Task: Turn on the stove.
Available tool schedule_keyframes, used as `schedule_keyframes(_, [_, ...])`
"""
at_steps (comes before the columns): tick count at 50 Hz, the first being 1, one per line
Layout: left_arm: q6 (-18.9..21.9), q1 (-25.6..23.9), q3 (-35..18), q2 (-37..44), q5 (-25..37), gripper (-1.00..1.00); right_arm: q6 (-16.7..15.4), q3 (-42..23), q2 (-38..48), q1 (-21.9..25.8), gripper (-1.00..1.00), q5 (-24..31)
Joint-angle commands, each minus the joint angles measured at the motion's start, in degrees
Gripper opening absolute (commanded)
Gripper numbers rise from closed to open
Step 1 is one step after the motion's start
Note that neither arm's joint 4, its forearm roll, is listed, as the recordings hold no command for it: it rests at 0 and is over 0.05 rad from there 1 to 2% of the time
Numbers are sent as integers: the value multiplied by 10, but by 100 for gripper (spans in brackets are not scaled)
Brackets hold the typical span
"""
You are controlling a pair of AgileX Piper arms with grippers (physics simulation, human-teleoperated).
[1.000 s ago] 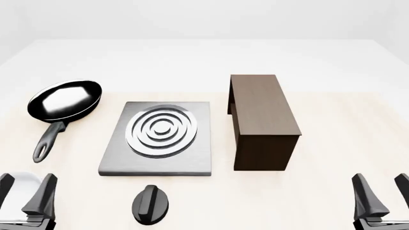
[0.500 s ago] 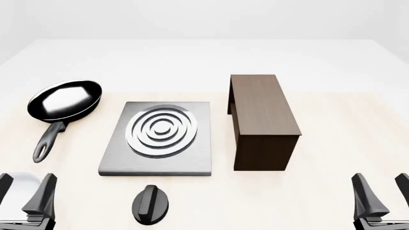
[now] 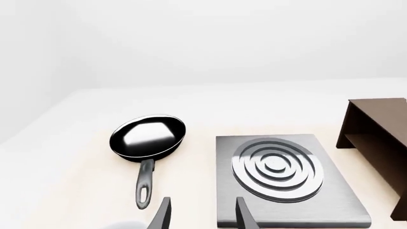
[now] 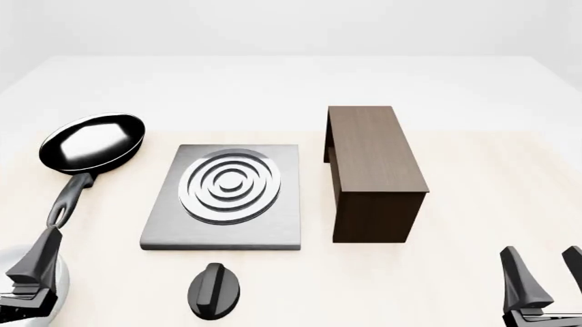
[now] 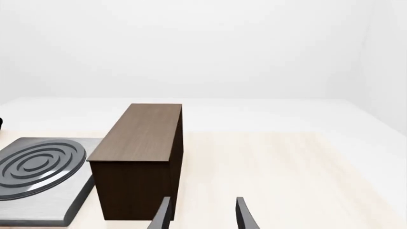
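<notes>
1. The table (image 4: 473,177) carries all items; its surface is pale wood.
2. The cabinet (image 4: 373,167), dark brown, stands just right of the stove in the front view, apart from it.
3. The stove (image 4: 264,218) is a flat grey slab at the centre of the table, with concentric silver burner rings (image 4: 230,184) on top.
4. The frying pan (image 4: 91,142), black, lies left of the stove with its handle pointing toward the near edge.
5. The left gripper (image 3: 200,217) sits at the near left corner; its fingers (image 3: 163,215) are spread apart and hold nothing. The stove lies ahead and to its right.
6. The right gripper (image 4: 546,279) sits at the near right corner; its fingers (image 5: 243,214) are spread and empty, well apart from the stove.
7. The knob (image 4: 215,289), small, black and ridged, lies near the front edge of the stove, between the two grippers and nearer the left one, touching neither.
</notes>
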Motion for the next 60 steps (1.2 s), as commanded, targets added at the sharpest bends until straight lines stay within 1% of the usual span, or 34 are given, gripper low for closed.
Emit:
schedule_keyframes(1, [29,4,-85,79,52,100,0,0,0,0,100,0])
schedule_keyframes(4, [39,2,-107,94,70,100,0,0,0,0,100,0])
schedule_keyframes(6, [37,-6,-125,114,83,100,0,0,0,0,100,0])
schedule_keyframes(8, [26,-15,-138,130,92,100,0,0,0,0,100,0])
schedule_keyframes(10, [28,-28,-150,141,101,100,0,0,0,0,100,0])
schedule_keyframes(11, [36,-27,-159,142,108,100,0,0,0,0,100,0])
schedule_keyframes(13, [38,-33,-164,148,113,100,0,0,0,0,100,0])
schedule_keyframes(17, [33,-64,-179,172,133,100,0,0,0,0,100,0])
schedule_keyframes(22, [34,-75,-198,201,141,100,0,0,0,0,100,0])
schedule_keyframes(23, [24,-79,-198,215,141,100,0,0,0,0,100,0])
schedule_keyframes(25, [20,-93,-193,235,138,100,0,0,0,0,100,0])
schedule_keyframes(30, [12,-102,-178,269,127,100,0,0,0,0,100,0])
schedule_keyframes(32, [16,-97,-174,263,124,100,0,0,0,0,100,0])
schedule_keyframes(33, [35,-81,-169,262,118,100,0,0,0,0,100,0])
schedule_keyframes(35, [30,-96,-160,280,114,100,0,0,0,0,100,0])
schedule_keyframes(38, [32,-92,-155,286,107,100,0,0,0,0,100,0])
schedule_keyframes(40, [34,-96,-147,292,98,100,0,0,0,0,100,0])
schedule_keyframes(42, [27,-101,-135,321,80,100,0,0,0,0,100,0])
schedule_keyframes(48, [23,-104,-111,357,49,100,0,0,0,0,100,0])
schedule_keyframes(51, [31,-110,-102,350,47,100,0,0,0,0,100,0])
schedule_keyframes(55, [33,-108,-92,365,33,100,0,0,0,0,100,0])
schedule_keyframes(60, [37,-118,-76,376,20,100,0,0,0,0,100,0])
